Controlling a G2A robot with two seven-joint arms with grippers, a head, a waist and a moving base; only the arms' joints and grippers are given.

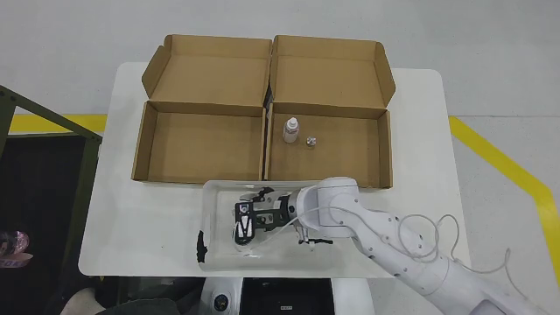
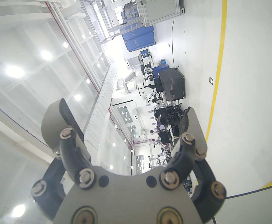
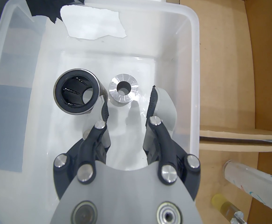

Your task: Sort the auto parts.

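Note:
A clear plastic bin (image 3: 192,47) holds two parts standing side by side: a black-and-steel linear bearing (image 3: 76,91) and a smaller silver bushing (image 3: 123,90) with a centre hole. My right gripper (image 3: 129,101) is down inside the bin, open, its fingers flanking the near side of the bushing. One finger (image 3: 105,110) sits between the bushing and the bearing. In the top view this gripper (image 1: 248,220) is at the bin's left half. My left gripper (image 2: 126,111) is open, holds nothing, and points roughly level across the hall.
Two open cardboard boxes stand behind the bin, the left box (image 1: 197,144) and the right box (image 1: 350,149). The right one holds a small bottle (image 1: 290,129) and a small metal part (image 1: 310,141). Black tape (image 3: 49,3) sticks to the bin's left rim.

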